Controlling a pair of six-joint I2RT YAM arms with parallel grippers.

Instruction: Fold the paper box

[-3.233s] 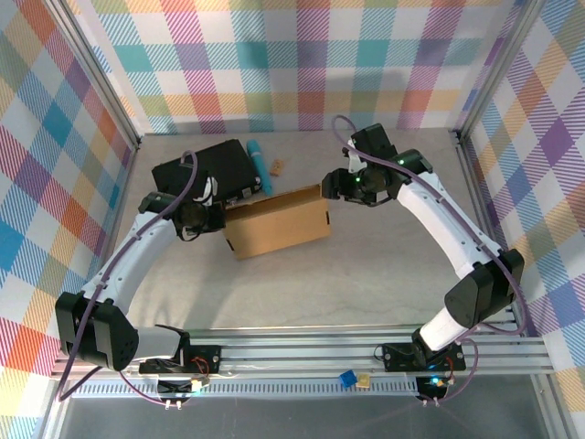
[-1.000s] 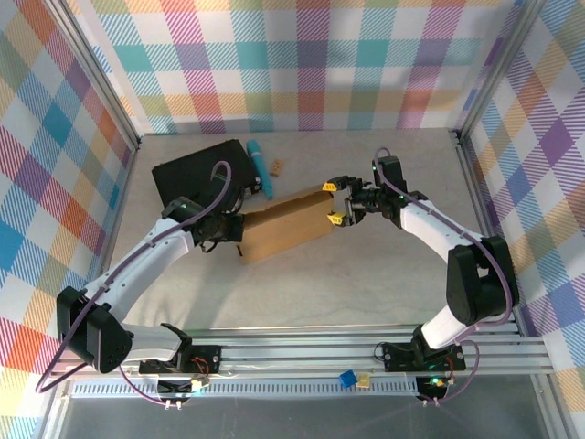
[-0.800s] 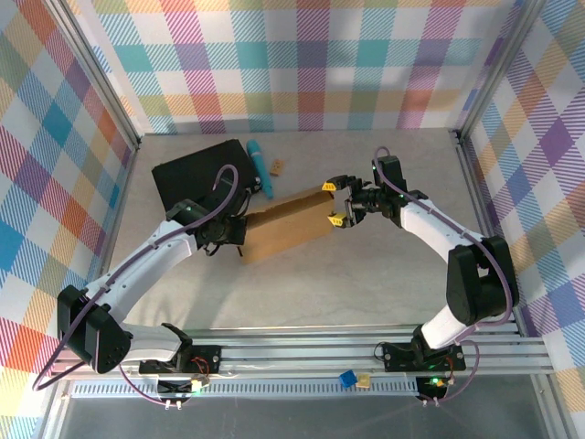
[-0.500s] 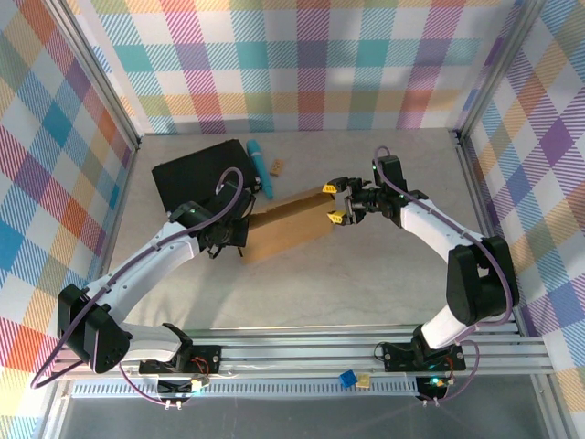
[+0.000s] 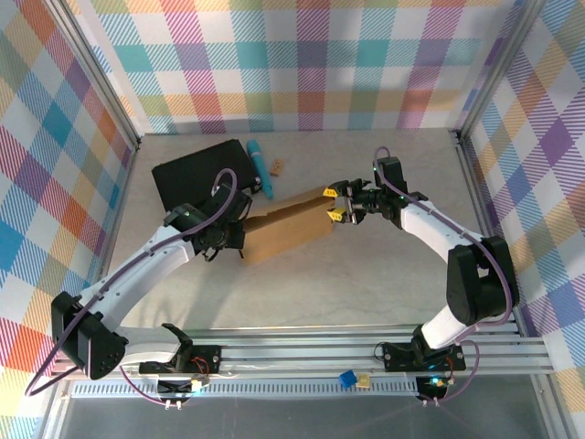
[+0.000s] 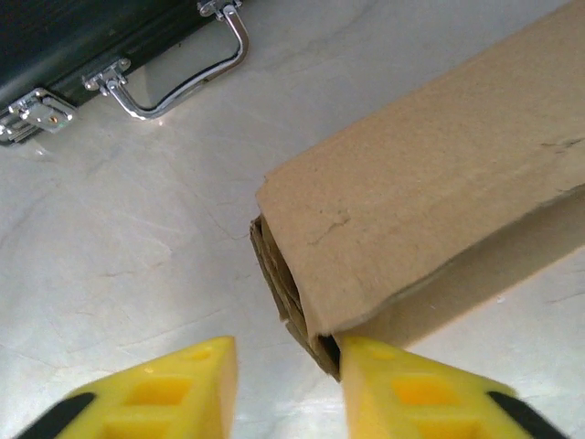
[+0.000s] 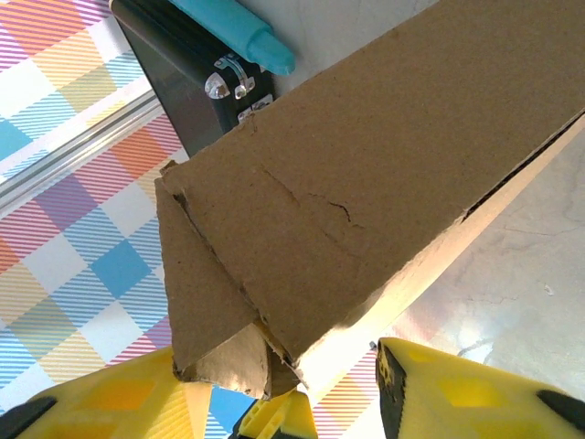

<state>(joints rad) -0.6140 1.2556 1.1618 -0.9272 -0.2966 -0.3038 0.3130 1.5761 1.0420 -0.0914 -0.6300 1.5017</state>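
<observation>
At the left, a black hard case (image 5: 196,174) with chrome latches and a wire handle lies on the pale marbled tabletop (image 5: 366,274). The left fingers (image 5: 236,234), yellow and blocky, stand partly open and hold nothing, one just beside the left end of the paper box (image 5: 288,233). That box, matte brown corrugated cardboard folded into a long shallow slab, lies mid-tabletop. The right fingers (image 5: 332,206) straddle its ragged right-end flaps, parted and not clamped.
</observation>
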